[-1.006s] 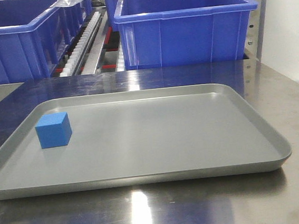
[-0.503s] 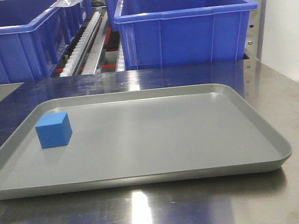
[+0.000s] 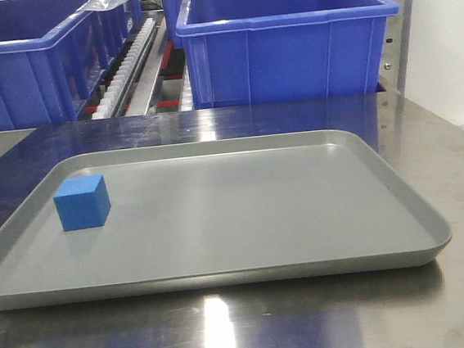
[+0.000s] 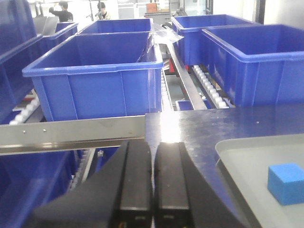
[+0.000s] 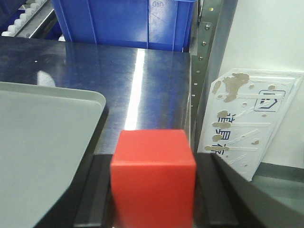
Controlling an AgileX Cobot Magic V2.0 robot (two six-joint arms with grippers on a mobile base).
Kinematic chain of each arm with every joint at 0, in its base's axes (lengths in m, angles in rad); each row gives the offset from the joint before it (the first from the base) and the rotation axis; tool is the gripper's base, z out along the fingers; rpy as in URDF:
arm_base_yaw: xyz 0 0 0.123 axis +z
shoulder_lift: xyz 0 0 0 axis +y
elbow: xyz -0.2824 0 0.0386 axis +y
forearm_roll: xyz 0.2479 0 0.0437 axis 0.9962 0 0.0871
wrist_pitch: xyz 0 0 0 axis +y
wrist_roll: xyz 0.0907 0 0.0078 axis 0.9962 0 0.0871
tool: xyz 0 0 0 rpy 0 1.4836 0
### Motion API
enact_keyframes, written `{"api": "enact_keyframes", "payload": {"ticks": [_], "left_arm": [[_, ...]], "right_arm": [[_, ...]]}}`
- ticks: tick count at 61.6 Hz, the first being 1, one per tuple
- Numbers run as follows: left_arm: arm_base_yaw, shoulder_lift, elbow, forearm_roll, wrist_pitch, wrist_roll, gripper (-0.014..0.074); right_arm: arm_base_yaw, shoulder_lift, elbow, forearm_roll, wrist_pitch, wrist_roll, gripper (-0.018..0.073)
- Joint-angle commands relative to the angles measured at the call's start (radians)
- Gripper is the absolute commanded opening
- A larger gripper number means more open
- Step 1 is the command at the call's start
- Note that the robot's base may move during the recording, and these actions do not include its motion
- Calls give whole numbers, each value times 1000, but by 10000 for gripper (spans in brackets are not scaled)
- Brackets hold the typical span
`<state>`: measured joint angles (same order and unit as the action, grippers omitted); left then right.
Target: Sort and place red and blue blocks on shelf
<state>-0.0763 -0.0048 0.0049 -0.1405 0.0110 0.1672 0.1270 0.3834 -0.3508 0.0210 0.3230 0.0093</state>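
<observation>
The right gripper (image 5: 153, 199) clamps the red cube (image 5: 153, 171), bottom centre of its frame. The left gripper (image 4: 153, 156) is closed on nothing, below the shelf rail (image 4: 71, 134). The blue cube (image 3: 82, 202) sits left of centre on the grey tray (image 3: 268, 211).

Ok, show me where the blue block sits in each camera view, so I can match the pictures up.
Front view: the blue block sits on the left part of the grey tray.
Left wrist view: the blue block is at the lower right edge, on the tray.
Right wrist view: not in it; only the tray's corner shows at left.
Shared landmark: the grey tray, seen in all three.
</observation>
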Motion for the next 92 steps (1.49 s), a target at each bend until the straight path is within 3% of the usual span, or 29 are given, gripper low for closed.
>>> {"api": "enact_keyframes", "payload": {"ticks": [1, 18, 32, 36, 55, 68, 72, 78, 85, 92], "left_arm": [[-17, 1, 16, 23, -86, -4, 124], [-64, 147, -112, -8, -80, -19, 124], [-147, 383, -248, 31, -60, -244, 124], [-183, 444, -271, 33, -60, -265, 125], [-336, 816, -452, 52, -25, -266, 125], [-411, 1075, -641, 63, 187, -270, 132], [-434, 1133, -697, 67, 251, -270, 179], [-459, 1221, -790, 67, 333, -282, 356], [-466, 1323, -901, 73, 477, -466, 561], [-466, 1424, -1022, 78, 665, -575, 580]], "right_arm": [[-7, 2, -29, -7, -80, 0, 89], [-7, 2, -29, -7, -80, 0, 89], [-7, 2, -29, -7, -80, 0, 89], [-7, 2, -29, -7, -80, 0, 89], [-7, 2, -29, -7, -80, 0, 89], [-7, 2, -29, -7, -80, 0, 89], [-7, 2, -29, -7, -80, 0, 89], [-7, 2, -29, -7, -80, 0, 89], [-7, 2, -29, -7, -80, 0, 89], [-7, 2, -29, -7, -80, 0, 89]]}}
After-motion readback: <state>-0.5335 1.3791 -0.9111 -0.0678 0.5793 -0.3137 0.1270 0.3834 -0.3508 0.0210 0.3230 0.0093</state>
